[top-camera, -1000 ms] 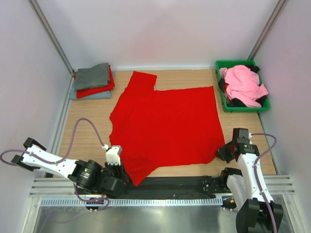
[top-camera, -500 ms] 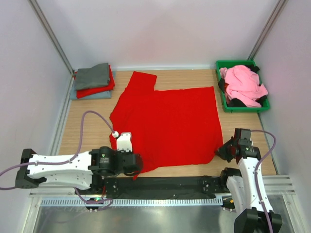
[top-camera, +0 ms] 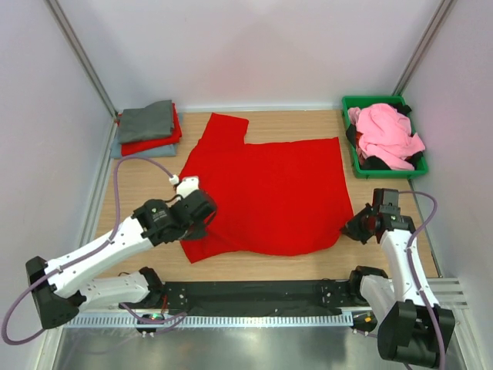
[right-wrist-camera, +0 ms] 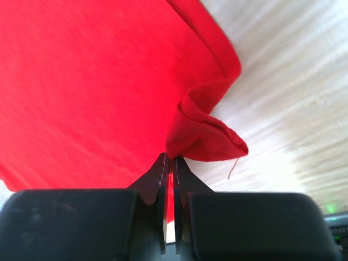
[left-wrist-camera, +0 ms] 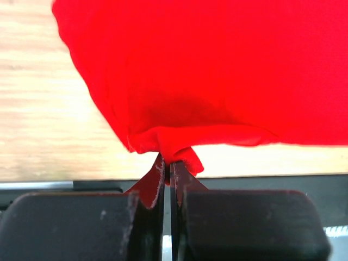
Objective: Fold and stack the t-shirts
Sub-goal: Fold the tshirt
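Now, at the far left corner of the wooden table (top-camera: 142,185) sits a folded stack (top-camera: 146,131) of t-shirts (grey on top, red under it, light blue-grey at the bottom); just right of it, and apart from it, the large red t-shirt (top-camera: 269,193) lies spread over the middle of the table, one sleeve pointing toward the far edge. The left gripper (left-wrist-camera: 168,163) has its jaws pressed together on a bunched fold of that shirt's near-left edge, holding it over the shirt's left side; the cloth puckers at the fingertips. Further right, the right gripper (right-wrist-camera: 169,159) is likewise clamped on the shirt's near-right corner, which curls up off the wood there. At the far right corner stands the green bin (top-camera: 370,99); a crumpled pink t-shirt (top-camera: 387,132) fills it, with a dark t-shirt (top-camera: 375,162) showing beneath.
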`<action>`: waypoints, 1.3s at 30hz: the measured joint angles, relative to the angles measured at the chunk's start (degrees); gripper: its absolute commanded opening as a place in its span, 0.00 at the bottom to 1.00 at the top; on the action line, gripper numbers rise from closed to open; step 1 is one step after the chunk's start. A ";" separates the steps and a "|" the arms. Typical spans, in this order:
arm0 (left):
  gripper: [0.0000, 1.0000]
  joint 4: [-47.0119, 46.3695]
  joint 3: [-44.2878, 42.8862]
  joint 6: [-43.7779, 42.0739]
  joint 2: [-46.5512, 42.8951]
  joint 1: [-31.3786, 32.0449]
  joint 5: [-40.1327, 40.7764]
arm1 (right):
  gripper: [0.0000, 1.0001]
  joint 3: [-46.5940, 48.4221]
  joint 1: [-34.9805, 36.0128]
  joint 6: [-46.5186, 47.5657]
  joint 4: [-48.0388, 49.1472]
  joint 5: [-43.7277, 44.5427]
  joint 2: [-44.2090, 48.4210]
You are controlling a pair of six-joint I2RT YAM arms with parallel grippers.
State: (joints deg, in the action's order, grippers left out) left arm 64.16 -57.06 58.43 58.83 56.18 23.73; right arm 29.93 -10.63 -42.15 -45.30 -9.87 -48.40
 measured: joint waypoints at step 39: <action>0.00 -8.46 -17.20 -28.57 23.85 -31.76 -14.53 | 0.08 10.10 0.00 3.04 10.43 -3.65 -20.92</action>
State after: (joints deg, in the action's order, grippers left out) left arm 55.70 -74.26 29.87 82.67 24.43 9.19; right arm 40.03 -10.63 -39.11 -34.87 -13.52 -69.32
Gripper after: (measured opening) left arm 0.011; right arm 0.088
